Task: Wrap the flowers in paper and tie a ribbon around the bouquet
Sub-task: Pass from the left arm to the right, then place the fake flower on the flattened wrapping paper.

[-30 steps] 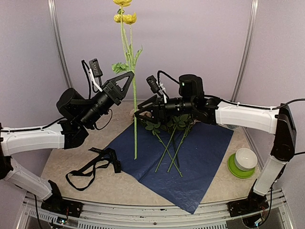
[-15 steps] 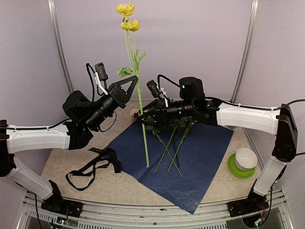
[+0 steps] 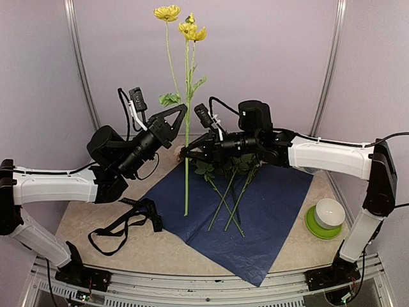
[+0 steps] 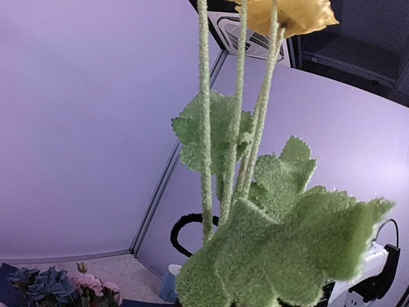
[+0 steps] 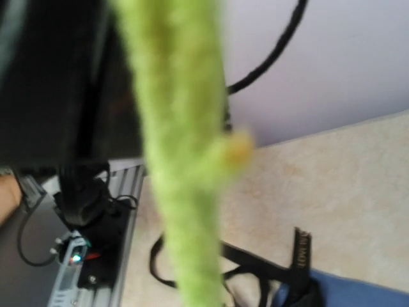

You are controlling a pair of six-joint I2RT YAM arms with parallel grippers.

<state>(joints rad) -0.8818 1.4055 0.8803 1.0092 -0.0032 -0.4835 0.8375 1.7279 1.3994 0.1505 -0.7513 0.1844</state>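
A fuzzy green flower stem (image 5: 182, 192) runs top to bottom through the middle, very near the lens and blurred, with a small yellowish nub (image 5: 238, 147) on its right side. A dark unfocused mass (image 5: 51, 77) covers the upper left. Behind lie the beige desk (image 5: 332, 185), the black ribbon (image 5: 300, 252) with pale lettering, and a corner of blue paper (image 5: 364, 294) at bottom right; a black cable (image 5: 275, 54) crosses the lilac wall (image 5: 345, 57)

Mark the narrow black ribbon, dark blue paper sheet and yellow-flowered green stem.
Narrow black ribbon (image 3: 146, 206): top view, bunched middle.
Dark blue paper sheet (image 3: 268, 211): top view, bare right part.
Yellow-flowered green stem (image 3: 186, 185): top view, lower end.
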